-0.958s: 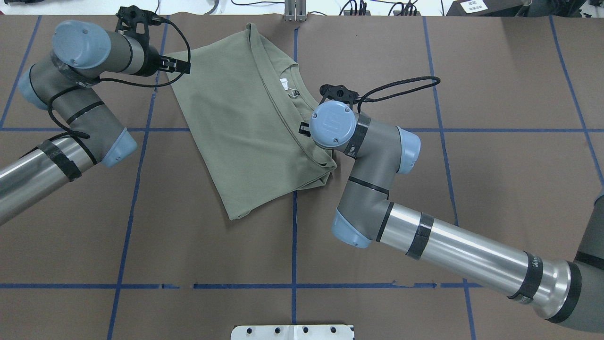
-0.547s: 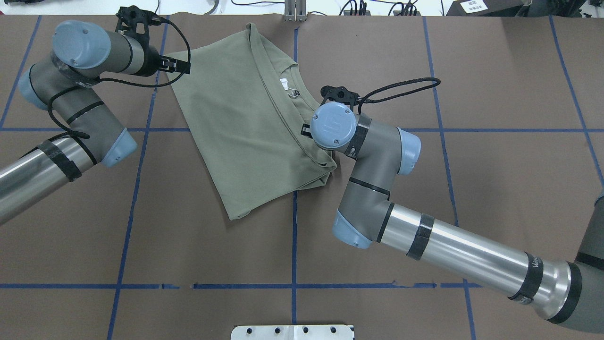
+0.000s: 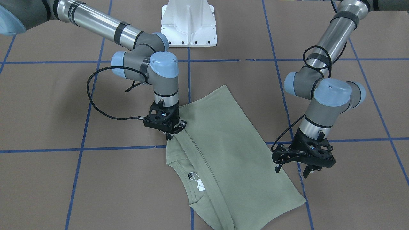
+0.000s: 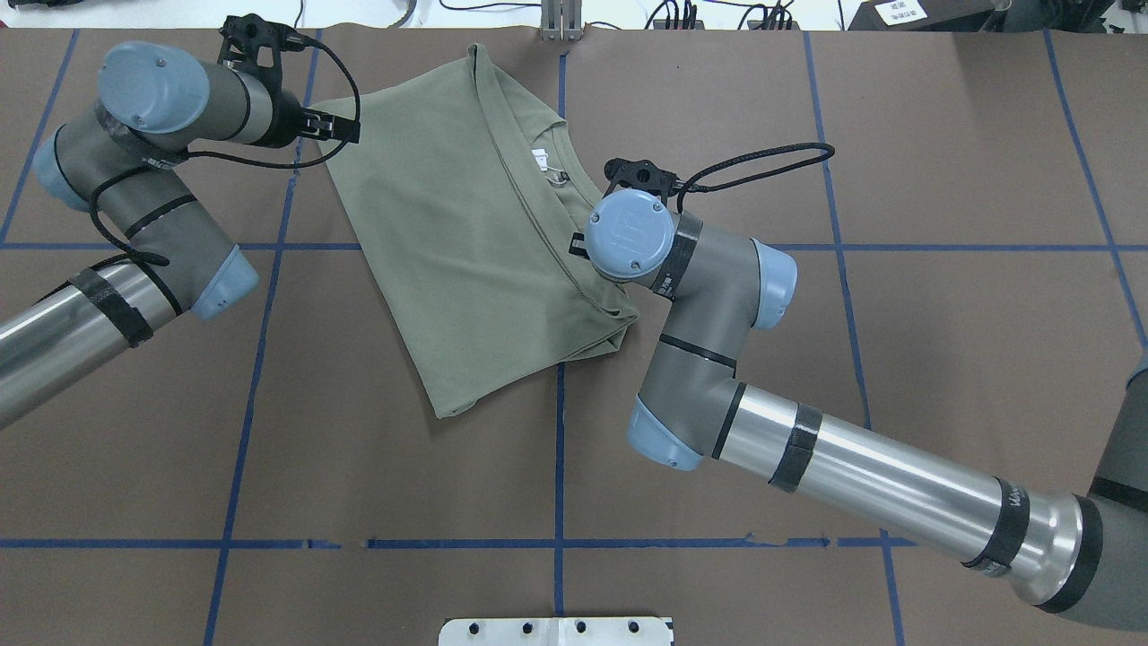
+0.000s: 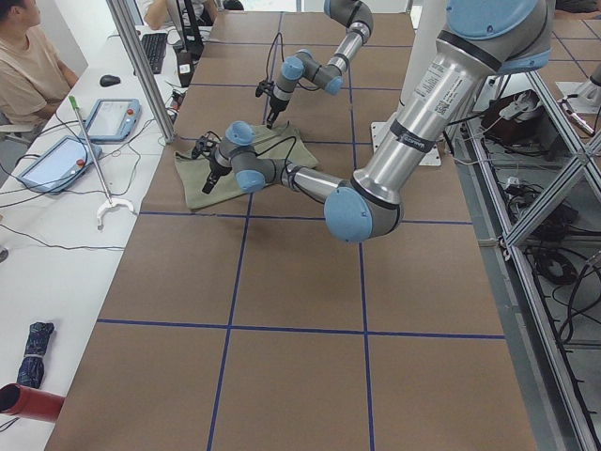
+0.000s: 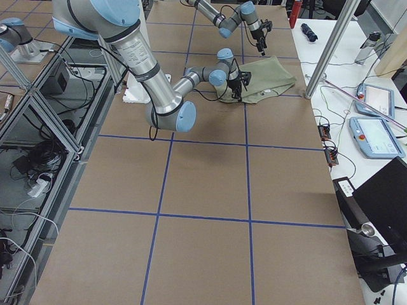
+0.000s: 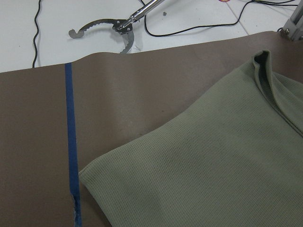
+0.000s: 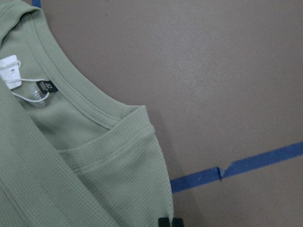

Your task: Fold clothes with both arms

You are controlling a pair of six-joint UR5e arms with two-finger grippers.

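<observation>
One sage-green knit shirt (image 4: pixel 466 251) lies flat on the far middle of the brown paper-covered table (image 4: pixel 897 359), set at a slant across the blue tape grid lines (image 4: pixel 559 467). It is already folded into a compact oblong with no sleeve showing. The round collar opens along one long edge, where one small black neck label (image 8: pixel 46 86) and one white paper tag (image 8: pixel 9 71) show. Two silver-and-grey jointed robot arms reach in from either side, the right arm (image 4: pixel 861 467) and the left arm (image 4: pixel 54 323), each ending in one black two-fingered hand. The right hand (image 3: pixel 169 136) points straight down at the shoulder edge just beside the collar. Its fingers are clenched together, and from the wrist view it appears to be pinching the doubled edge of the cloth. The left hand (image 3: pixel 291 171) hangs just beside the opposite side of the shirt near a corner, with its fingers spread apart and grasping nothing. I judge the two hands are stationed on opposite sides so that the right can drag the shirt round straight while the left waits; that turn is not yet made. Behind them stands one white metal pedestal base (image 3: pixel 188 22).
</observation>
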